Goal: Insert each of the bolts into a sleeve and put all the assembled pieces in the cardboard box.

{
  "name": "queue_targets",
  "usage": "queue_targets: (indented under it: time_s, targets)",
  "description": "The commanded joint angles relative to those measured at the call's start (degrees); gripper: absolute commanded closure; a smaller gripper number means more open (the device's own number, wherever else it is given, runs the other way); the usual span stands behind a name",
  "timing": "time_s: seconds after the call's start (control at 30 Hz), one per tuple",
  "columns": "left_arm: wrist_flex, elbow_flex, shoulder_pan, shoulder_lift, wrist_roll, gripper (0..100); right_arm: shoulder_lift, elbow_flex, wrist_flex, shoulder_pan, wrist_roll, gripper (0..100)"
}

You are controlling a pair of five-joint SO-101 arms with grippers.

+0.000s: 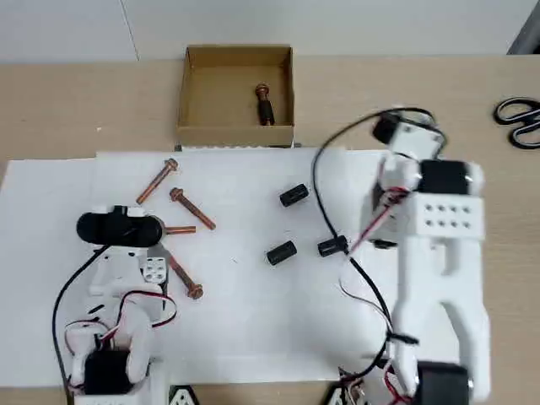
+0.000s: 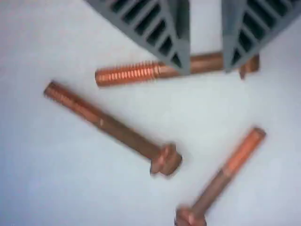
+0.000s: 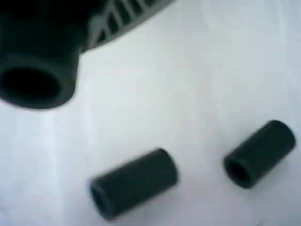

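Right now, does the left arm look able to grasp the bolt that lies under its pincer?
Probably not: the left pincer is open but the bolt runs lengthwise across the gap, under both fingertips, with nothing else between them.

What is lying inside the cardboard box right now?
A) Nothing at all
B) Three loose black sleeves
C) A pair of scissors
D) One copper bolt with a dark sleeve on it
D: in the high view the cardboard box holds a single copper bolt with a dark sleeve around its shank, and nothing else.
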Motion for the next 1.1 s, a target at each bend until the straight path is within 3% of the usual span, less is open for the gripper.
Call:
queue_targets:
  time_s: [0.0,0.33,0.4,0.5,0.8,1.07]
  targets:
    - [2.6,-9.5,-0.1,7.9,-0.5,95,-4.5,1.8,0.6,4.6,-0.4,99.5]
    - [4.4,-45.8,-0.1,55.6,-0.8,97,-5.6,6.2,0.4,9.8,-0.6,99.5]
    - [4.8,-52.4,-0.1,63.7,-4.2,97,-5.6,7.1,0.4,9.8,-0.6,99.5]
    - [8.4,-61.8,-0.1,74.4,-8.5,97,-5.6,8.4,0.4,9.9,-0.6,99.5]
    - [20.9,-84.7,-2.0,102.3,-9.1,97,-5.6,8.9,0.4,17.9,-0.4,99.5]
    - [32.8,-109.8,-3.2,126.2,-14.4,97,-5.6,8.9,0.4,18.9,-0.4,99.5]
